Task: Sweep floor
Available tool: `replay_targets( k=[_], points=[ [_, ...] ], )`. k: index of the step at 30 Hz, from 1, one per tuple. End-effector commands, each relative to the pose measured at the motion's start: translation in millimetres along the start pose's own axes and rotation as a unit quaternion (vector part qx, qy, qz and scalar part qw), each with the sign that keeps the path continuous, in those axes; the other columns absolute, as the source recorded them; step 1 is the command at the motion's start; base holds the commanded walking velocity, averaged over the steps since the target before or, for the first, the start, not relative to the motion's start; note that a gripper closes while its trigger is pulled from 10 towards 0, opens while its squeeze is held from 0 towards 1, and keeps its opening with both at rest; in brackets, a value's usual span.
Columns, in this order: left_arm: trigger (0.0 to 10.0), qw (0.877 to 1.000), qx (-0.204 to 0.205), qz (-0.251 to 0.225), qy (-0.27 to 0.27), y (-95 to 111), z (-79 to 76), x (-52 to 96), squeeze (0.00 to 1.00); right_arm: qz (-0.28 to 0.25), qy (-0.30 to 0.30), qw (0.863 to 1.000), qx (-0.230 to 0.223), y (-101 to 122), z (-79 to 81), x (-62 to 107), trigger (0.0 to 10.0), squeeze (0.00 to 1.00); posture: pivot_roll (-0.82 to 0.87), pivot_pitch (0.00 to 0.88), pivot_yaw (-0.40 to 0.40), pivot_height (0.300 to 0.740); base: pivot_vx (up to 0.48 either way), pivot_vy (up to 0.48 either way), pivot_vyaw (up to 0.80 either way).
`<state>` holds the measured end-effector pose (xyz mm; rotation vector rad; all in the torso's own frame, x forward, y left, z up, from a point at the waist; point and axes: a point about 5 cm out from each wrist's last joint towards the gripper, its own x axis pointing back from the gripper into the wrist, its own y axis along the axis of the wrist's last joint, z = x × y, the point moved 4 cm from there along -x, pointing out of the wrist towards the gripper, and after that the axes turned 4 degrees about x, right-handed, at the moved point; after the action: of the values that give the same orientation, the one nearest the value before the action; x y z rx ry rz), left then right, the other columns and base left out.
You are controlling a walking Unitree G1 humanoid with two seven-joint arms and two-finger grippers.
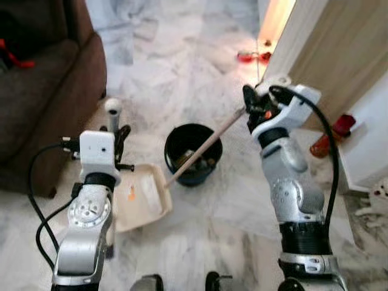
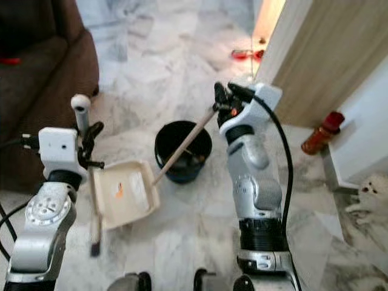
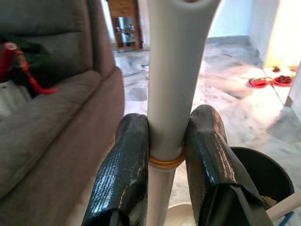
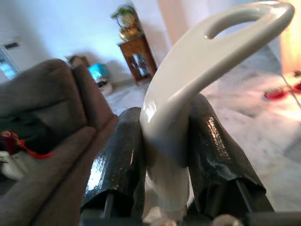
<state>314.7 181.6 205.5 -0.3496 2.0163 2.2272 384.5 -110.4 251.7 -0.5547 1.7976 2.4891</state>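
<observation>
The left end effector [image 3: 164,155] is closed on the white upright handle [image 3: 174,94] of the broom; the cream plastic dustpan [image 1: 140,197] lies on the grey-white marble floor [image 1: 182,54], just beside the round black bin [image 1: 193,153]; the right end effector [image 4: 164,141] is closed on the white looped grip [image 4: 207,56] of the dustpan with the long pale stick [image 1: 203,148]; the stick slants down across the bin toward the dustpan; a brown sofa [image 1: 42,85] stands at the robot's left.
</observation>
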Motion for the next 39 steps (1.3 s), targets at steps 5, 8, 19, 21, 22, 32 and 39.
replay_targets(
  k=[5,8,19,21,22,32,39],
  points=[
    [10.0,0.999,0.008,-0.031,-0.012,14,-5.9,1.8,0.00,-0.108,-0.003,0.994,-0.018,52,6.3,-4.8,10.0,0.00,-0.01,0.195,-0.059,0.740,0.000,0.000,0.00],
    [10.0,0.999,0.007,-0.032,-0.011,15,-5.3,2.0,0.00,-0.135,-0.015,0.991,-0.012,65,6.4,-5.6,10.0,0.00,-0.01,0.196,-0.057,0.740,0.000,0.000,0.00],
    [10.0,0.999,0.007,-0.038,-0.013,17,-5.3,3.3,0.00,-0.148,-0.035,0.988,0.017,71,3.0,-5.8,10.0,0.00,0.00,0.195,-0.058,0.740,0.000,0.000,0.00],
    [10.0,0.999,0.006,-0.038,-0.013,17,-5.3,3.4,0.00,-0.150,-0.038,0.988,0.015,72,2.2,-6.1,10.0,0.00,0.00,0.194,-0.058,0.740,0.000,0.000,0.00],
    [10.0,0.999,0.006,-0.038,-0.012,17,-5.3,3.5,0.00,-0.151,-0.038,0.988,0.014,72,2.0,-6.2,10.0,0.00,0.00,0.193,-0.057,0.740,0.000,0.000,0.00],
    [10.0,0.999,0.006,-0.039,-0.013,17,-5.7,3.6,0.00,-0.154,-0.035,0.987,0.012,74,2.5,-6.5,10.0,0.00,0.00,0.183,-0.056,0.740,0.000,0.000,-0.72],
    [10.0,0.999,0.006,-0.041,-0.014,18,-5.8,3.7,0.00,-0.155,-0.033,0.987,0.009,74,4.1,-6.7,10.0,0.00,0.00,0.177,-0.055,0.740,0.000,0.000,-0.80]
  ],
)
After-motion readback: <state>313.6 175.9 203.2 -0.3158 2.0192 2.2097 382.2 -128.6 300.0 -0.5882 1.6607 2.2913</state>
